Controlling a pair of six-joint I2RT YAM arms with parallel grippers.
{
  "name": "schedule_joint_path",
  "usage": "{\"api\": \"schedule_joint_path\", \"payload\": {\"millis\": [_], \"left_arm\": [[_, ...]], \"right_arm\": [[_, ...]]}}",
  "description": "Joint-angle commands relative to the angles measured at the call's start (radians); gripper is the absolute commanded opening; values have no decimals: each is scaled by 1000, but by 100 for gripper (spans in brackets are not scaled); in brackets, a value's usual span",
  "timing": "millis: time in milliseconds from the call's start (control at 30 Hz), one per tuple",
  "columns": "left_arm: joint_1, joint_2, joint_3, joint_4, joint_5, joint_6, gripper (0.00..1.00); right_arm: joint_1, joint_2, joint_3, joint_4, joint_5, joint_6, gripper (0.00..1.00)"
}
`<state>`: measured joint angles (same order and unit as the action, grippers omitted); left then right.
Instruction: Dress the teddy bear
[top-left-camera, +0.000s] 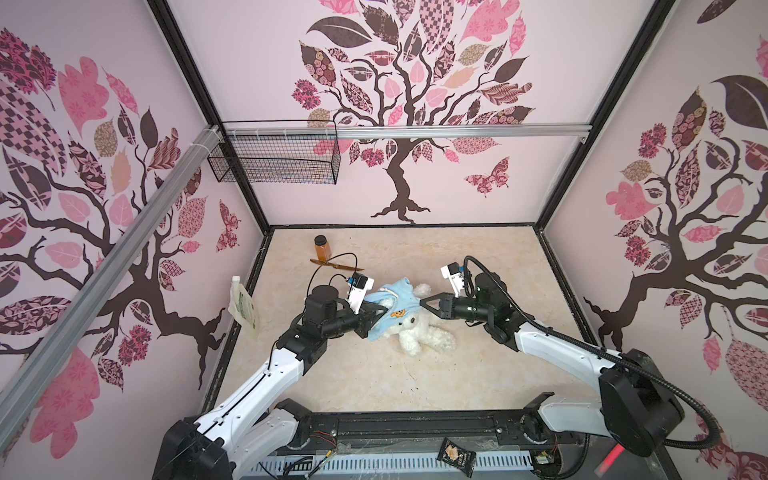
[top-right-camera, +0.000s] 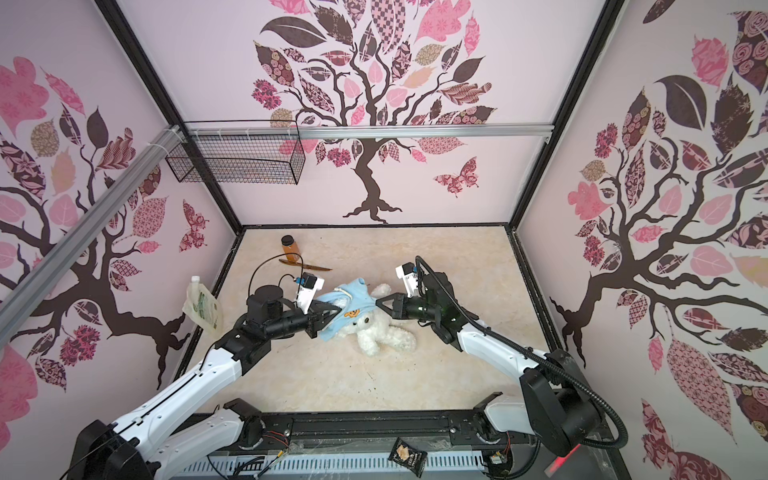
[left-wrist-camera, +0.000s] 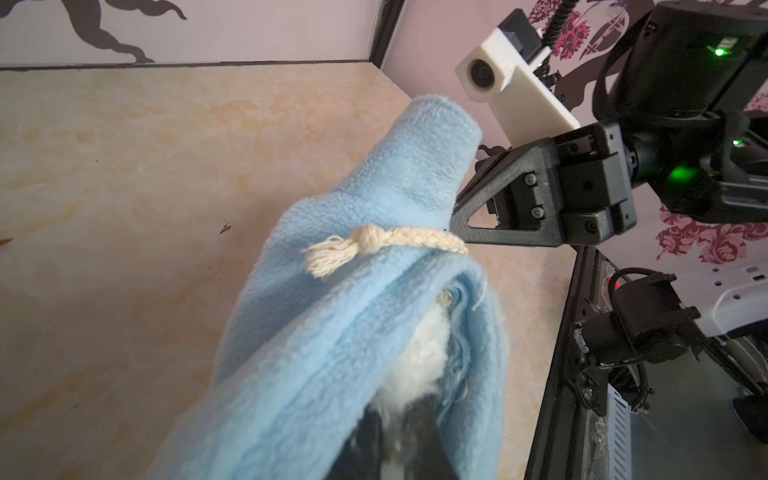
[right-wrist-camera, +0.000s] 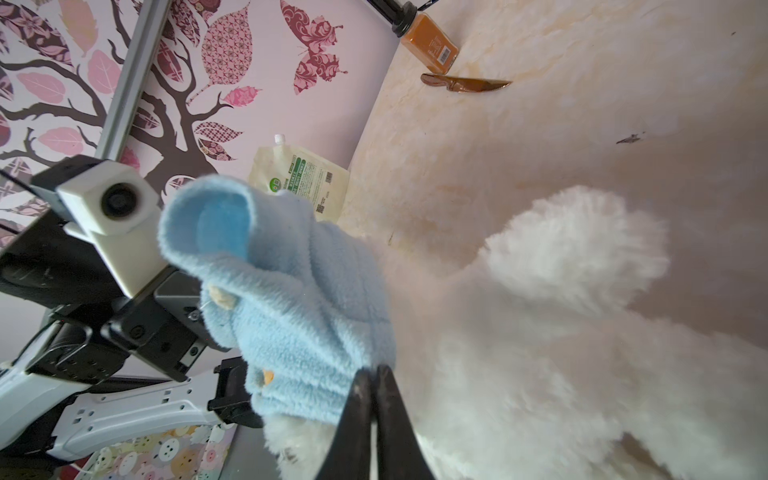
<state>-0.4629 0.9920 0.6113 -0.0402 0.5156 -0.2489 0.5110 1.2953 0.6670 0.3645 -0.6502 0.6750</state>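
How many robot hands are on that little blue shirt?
2. The left hand is closed in the folds of the blue shirt on the left; the right hand pinches its right edge. No other seems hidden.

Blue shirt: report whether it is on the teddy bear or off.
Partly on: the blue shirt drapes one end of the teddy bear; left gripper and right gripper pinch its edges.

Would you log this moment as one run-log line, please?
phase: shirt partly over bear | left gripper: shut on shirt | right gripper: shut on shirt | bear: held above table, face showing
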Motion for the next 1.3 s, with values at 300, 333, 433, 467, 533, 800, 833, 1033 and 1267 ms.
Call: {"api": "schedule_joint_path", "payload": {"millis": [300,333,433,467,533,800,833,1033,1267], "left_arm": [[27,-23,-28,121,-14,-513,0],[26,-22,-31,127,-4,-531,0],[24,-19,-36,142,18,-563,0],[25,-21,-36,140,19,-560,0],[23,-24,-36,138,17,-555,0],[3,-12,-35,152,9,-549,0],[0,-10,-33,154,9,-550,0],[-15,0,-33,158,5,-549,0],[-25,1,-38,167,-2,-555,0]], "right_arm": [[210,-132,-50,115,107,-202,35],[218,-125,-54,137,104,-187,35],[233,-107,-65,223,80,-144,34],[238,-103,-70,244,82,-134,34],[242,-90,-73,260,86,-119,34],[257,-17,-74,337,84,-83,26],[259,-11,-73,342,82,-81,25],[276,27,-63,361,85,-80,22],[287,65,-57,373,96,-78,20]]}}
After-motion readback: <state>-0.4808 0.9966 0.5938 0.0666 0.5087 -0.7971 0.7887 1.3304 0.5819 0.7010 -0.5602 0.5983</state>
